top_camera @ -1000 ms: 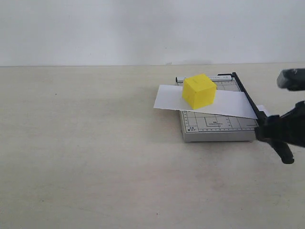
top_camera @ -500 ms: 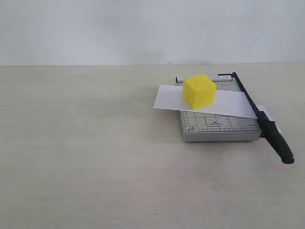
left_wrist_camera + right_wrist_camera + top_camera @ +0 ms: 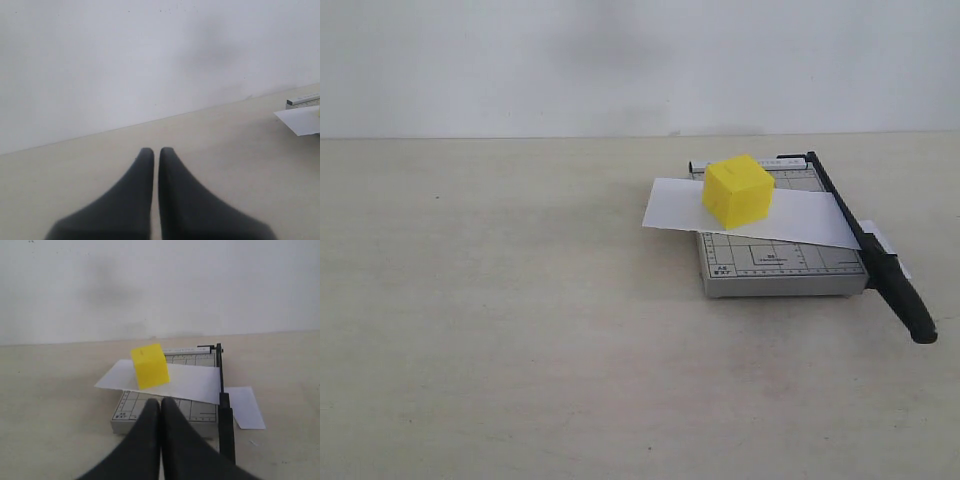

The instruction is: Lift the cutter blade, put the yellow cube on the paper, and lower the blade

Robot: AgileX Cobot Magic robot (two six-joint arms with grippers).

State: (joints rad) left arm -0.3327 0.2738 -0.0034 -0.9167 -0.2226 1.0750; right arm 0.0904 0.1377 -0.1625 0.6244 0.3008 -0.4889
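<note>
Blade (image 3: 871, 246): down flat on the cutter (image 3: 770, 264).
Cube (image 3: 738, 190): sitting on the paper (image 3: 800, 218).
Left gripper (image 3: 156, 154): clenched, empty.
Right gripper (image 3: 161, 405): clenched, empty.
Remaining: seemingly nothing.

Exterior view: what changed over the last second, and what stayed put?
The right gripper pulled away from the cutter blade, out of the exterior view, and closed empty. The cutter blade stayed down, the yellow cube stayed on the paper, and the left gripper stayed shut.
</note>
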